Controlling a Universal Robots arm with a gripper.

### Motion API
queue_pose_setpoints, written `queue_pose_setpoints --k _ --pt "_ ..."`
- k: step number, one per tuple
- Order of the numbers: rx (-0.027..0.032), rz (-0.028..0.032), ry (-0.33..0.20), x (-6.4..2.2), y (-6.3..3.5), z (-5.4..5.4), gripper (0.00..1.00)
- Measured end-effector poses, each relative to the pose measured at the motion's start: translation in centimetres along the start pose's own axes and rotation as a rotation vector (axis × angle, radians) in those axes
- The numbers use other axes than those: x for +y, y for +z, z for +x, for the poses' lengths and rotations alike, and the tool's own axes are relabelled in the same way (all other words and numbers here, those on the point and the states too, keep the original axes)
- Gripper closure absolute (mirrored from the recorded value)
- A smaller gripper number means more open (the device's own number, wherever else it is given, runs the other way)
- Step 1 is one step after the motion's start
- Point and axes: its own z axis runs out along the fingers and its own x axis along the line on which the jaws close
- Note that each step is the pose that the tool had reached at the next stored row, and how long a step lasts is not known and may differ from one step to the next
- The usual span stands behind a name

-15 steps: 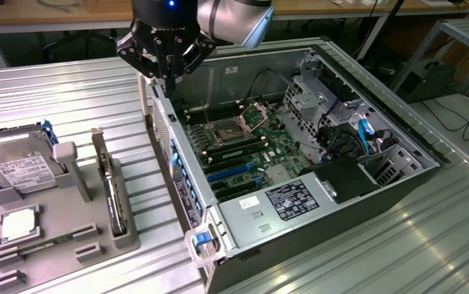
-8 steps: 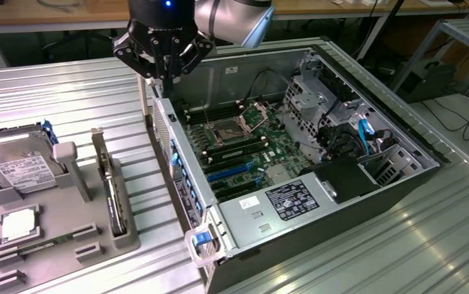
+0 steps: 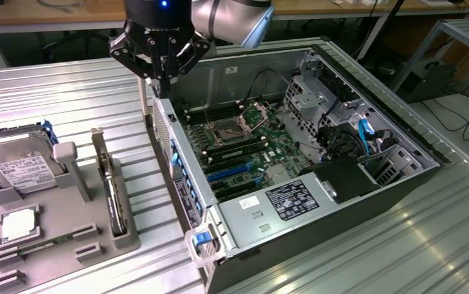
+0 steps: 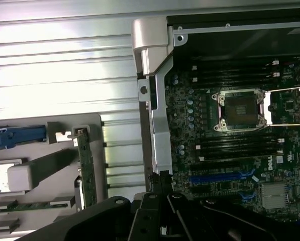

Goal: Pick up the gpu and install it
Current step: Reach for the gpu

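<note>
The gpu (image 3: 117, 205) is a thin dark card standing on edge in a slot of the grey holder (image 3: 55, 248), with its silvery bracket at the far end. The wrist view shows the gpu (image 4: 85, 168) as a narrow green-black strip in the same holder (image 4: 44, 155). My gripper (image 3: 160, 86) hangs over the top edge of the open computer case's near wall (image 3: 173, 131), well away from the card. Its fingers (image 4: 160, 183) are together with nothing between them. Blue expansion slots (image 3: 230, 174) lie on the motherboard inside the case.
A silver hard drive (image 3: 18, 165) with a white label and a small square chip (image 3: 18, 226) also sit in the holder. The case holds an open CPU socket (image 3: 230, 131), cables and drive cages (image 3: 341, 122). Ribbed metal tabletop (image 3: 71, 104) lies around.
</note>
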Motion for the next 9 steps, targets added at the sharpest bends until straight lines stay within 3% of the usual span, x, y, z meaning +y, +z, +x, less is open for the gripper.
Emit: queue_pose_setpoints --k 9 --pt "0.0000 0.0000 0.000 -0.03 -0.01 0.47 0.89"
